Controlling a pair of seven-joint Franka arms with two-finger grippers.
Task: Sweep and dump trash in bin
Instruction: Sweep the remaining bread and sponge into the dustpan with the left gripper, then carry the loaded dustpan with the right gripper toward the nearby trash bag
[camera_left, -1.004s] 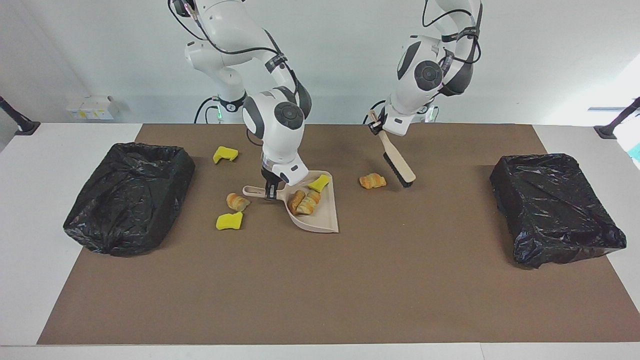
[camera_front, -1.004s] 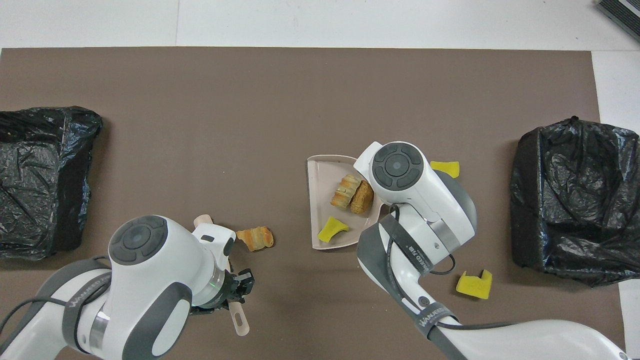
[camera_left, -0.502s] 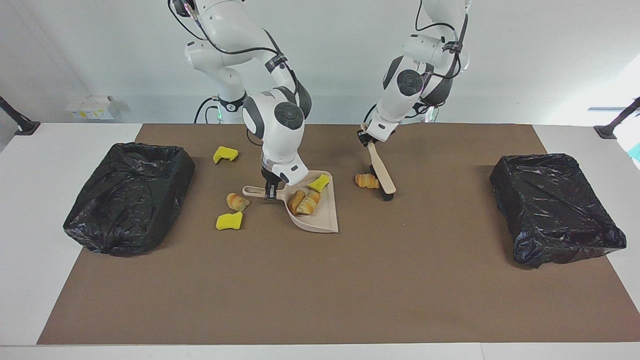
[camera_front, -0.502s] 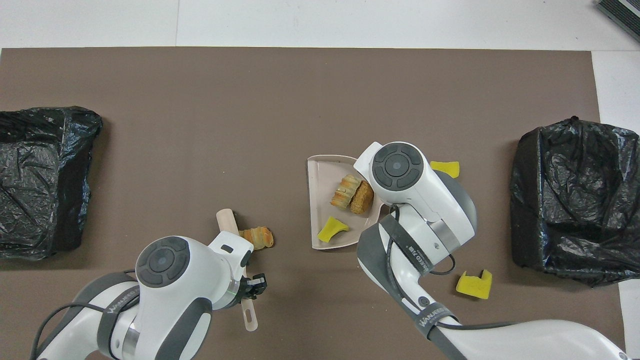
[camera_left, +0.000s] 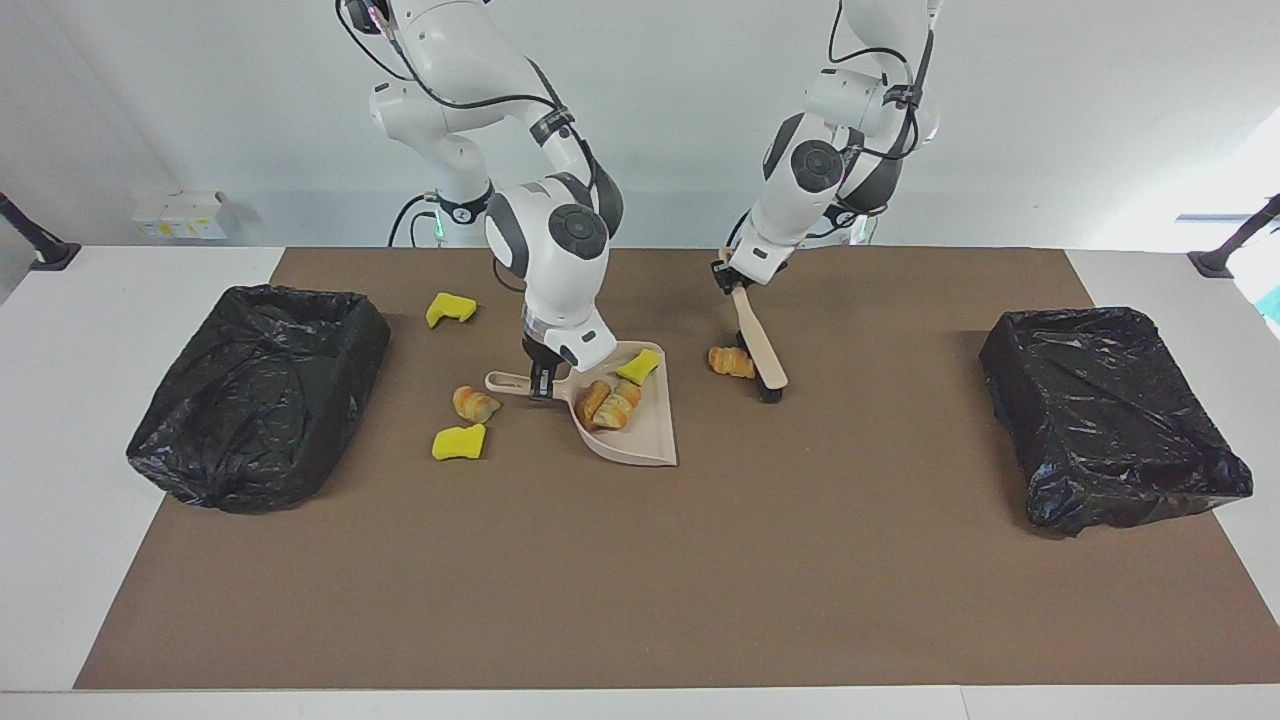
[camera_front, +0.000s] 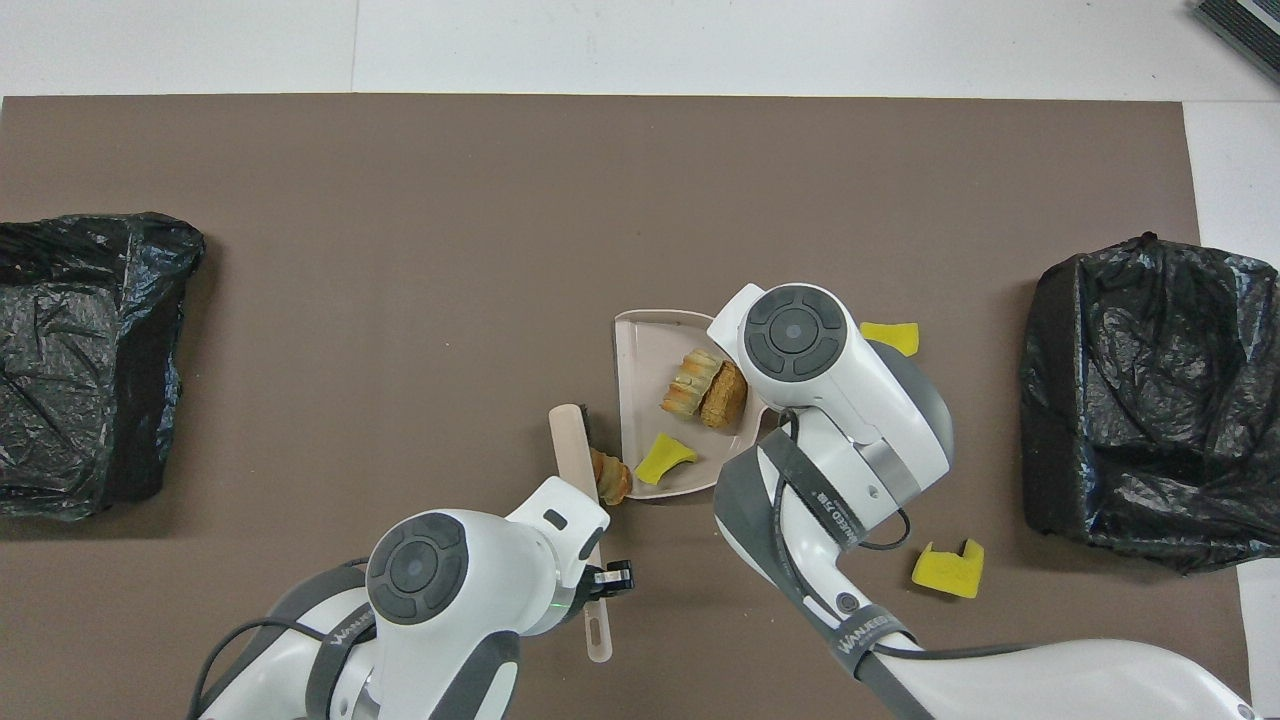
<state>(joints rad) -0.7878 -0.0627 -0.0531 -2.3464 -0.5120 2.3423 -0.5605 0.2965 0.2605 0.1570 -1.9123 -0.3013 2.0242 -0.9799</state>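
The left gripper (camera_left: 733, 283) is clenching the brush (camera_left: 758, 348) by its wooden handle and pressing the bristles to the mat beside a bread chunk (camera_left: 729, 361), which is lying between the brush and the dustpan (camera_left: 640, 440). The right gripper (camera_left: 541, 381) is clamping the dustpan's handle, with the pan lying flat on the mat.

In the pan are sitting two bread chunks (camera_left: 610, 403) and a sponge piece (camera_left: 638, 367). Loose trash is lying toward the right arm's end: a bread chunk (camera_left: 474, 403) and a sponge piece (camera_left: 459, 441) beside the pan's handle, and another sponge piece (camera_left: 450, 308) nearer to the robots. A bin (camera_left: 260, 390) is standing at that end of the desk, another bin (camera_left: 1110, 415) at the left arm's end.

The pieces are probably light and soft, likely to roll or bounce off the bristles, so low, slow strokes are fitting. The loaded pan looks stiff and light; its handle is the place to hold, kept level.
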